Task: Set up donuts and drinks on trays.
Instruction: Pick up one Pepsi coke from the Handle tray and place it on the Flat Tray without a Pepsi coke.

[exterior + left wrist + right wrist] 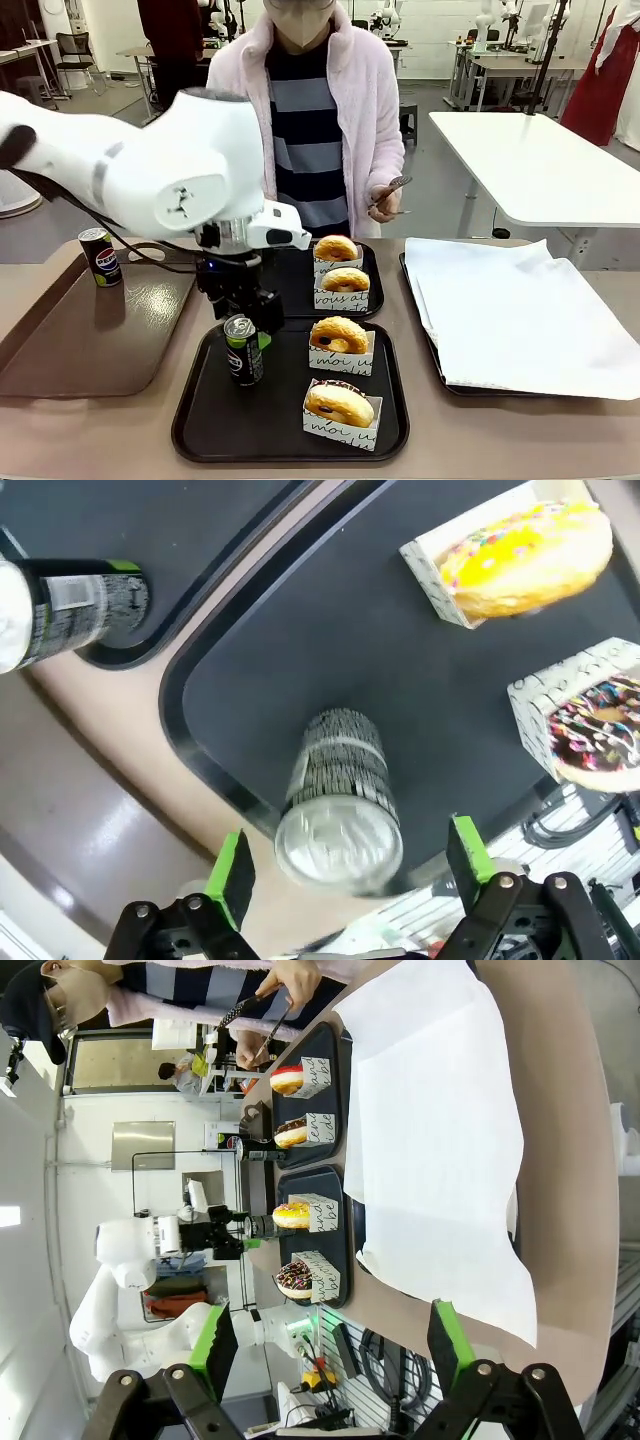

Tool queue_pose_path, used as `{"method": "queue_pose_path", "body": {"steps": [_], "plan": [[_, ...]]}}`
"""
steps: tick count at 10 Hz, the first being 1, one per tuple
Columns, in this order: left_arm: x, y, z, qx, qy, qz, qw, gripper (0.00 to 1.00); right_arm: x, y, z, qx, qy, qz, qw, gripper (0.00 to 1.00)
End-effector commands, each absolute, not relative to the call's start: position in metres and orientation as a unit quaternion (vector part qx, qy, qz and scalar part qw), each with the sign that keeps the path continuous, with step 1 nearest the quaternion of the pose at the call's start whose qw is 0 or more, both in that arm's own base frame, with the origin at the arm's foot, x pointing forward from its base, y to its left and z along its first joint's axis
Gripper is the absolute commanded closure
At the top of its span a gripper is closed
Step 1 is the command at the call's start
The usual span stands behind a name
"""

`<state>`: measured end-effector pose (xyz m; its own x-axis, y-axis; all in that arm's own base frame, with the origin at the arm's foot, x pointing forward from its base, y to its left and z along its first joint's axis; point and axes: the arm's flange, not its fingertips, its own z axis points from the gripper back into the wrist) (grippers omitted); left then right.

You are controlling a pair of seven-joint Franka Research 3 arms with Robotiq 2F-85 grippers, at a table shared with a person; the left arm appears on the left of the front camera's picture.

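Soda can (pixel 243 350) upright on near black tray (pixel 215 425), silver top up.
Left of yellow-iced donut (pixel 339 336); left gripper (pixel 347 872) spread wide, jaws clear of can; right gripper (pixel 327 1345) spread too.

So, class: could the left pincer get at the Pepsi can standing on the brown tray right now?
Probably yes. The left pincer is open over a can on the near black tray, and the Pepsi can stands alone on the brown tray, nothing between.

Left end effector (pixel 345 865) pointing down, jaws spread, right end effector (pixel 325 1345) apparently open too
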<state>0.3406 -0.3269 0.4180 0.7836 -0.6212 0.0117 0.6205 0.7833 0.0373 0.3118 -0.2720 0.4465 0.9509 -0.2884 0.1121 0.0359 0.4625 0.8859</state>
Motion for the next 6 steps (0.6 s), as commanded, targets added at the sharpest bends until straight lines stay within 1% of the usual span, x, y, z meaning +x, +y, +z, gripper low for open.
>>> {"method": "queue_pose_path", "body": {"steps": [1, 3, 4, 5, 6], "plan": [[0.306, -0.315, 0.472, 0.009, -0.035, -0.309, 0.95, 0.0, 0.312, -0.272, 0.448, 0.514, -0.129, -0.093, 0.843, 0.0], [0.288, -0.296, 0.494, -0.006, -0.049, -0.306, 0.951, 0.0, 0.312, -0.272, 0.448, 0.514, -0.129, -0.093, 0.843, 0.0], [0.286, -0.292, 0.495, -0.009, -0.055, -0.293, 0.954, 0.0, 0.312, -0.272, 0.448, 0.514, -0.129, -0.093, 0.843, 0.0], [0.286, -0.288, 0.49, -0.003, -0.048, -0.29, 0.956, 0.0, 0.312, -0.272, 0.448, 0.514, -0.129, -0.093, 0.843, 0.0], [0.288, -0.302, 0.509, -0.002, -0.054, -0.305, 0.951, 0.0, 0.312, -0.272, 0.448, 0.514, -0.129, -0.093, 0.843, 0.0]]}}
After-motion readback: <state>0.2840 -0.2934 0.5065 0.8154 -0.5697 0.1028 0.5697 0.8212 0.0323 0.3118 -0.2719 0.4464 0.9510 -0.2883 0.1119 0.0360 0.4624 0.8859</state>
